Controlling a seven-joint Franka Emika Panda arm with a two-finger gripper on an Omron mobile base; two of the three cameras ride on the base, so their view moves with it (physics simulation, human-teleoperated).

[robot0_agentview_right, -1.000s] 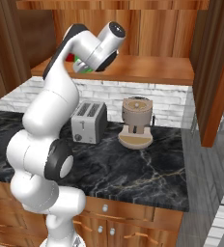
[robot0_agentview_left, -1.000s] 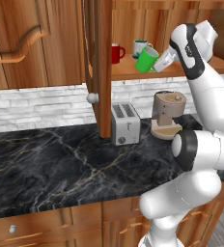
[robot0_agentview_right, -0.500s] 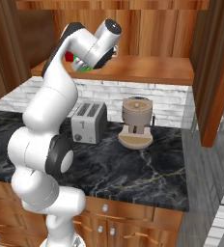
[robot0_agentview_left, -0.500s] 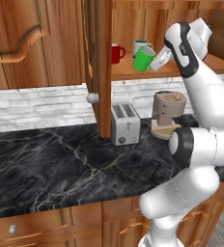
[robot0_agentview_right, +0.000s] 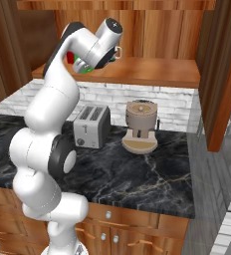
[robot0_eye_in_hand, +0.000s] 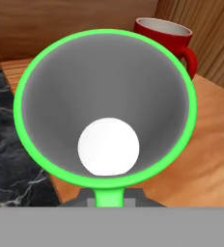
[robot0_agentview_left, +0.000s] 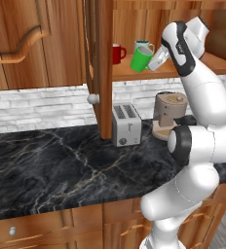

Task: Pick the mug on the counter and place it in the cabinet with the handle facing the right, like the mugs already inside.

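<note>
White brick wall (robot0_agentview_left: 47,104) runs behind a toaster (robot0_agentview_left: 126,125) and a brown coffee machine (robot0_agentview_right: 142,126). Light wooden drawers (robot0_agentview_right: 137,230) below; grey plank floor (robot0_agentview_right: 222,209) at right.

Glossy red mug (robot0_eye_in_hand: 164,36), wood-grain cabinet shelf (robot0_eye_in_hand: 205,159), veined marble counter (robot0_agentview_left: 51,170)

I'm looking into a home kitchen, a rendered one: a black marble counter (robot0_agentview_left: 51,165) with pale veins is running over light wooden drawers (robot0_agentview_left: 47,228), and a white brick backsplash (robot0_agentview_left: 37,104) is lining the wall behind it. A silver toaster (robot0_agentview_left: 126,125) and a brown coffee machine (robot0_agentview_left: 169,114) are standing on the slab, while reddish-brown wall cabinets (robot0_agentview_left: 27,44) are hanging above, one with its door (robot0_agentview_left: 99,68) open on a shelf of mugs (robot0_agentview_left: 118,53).
</note>
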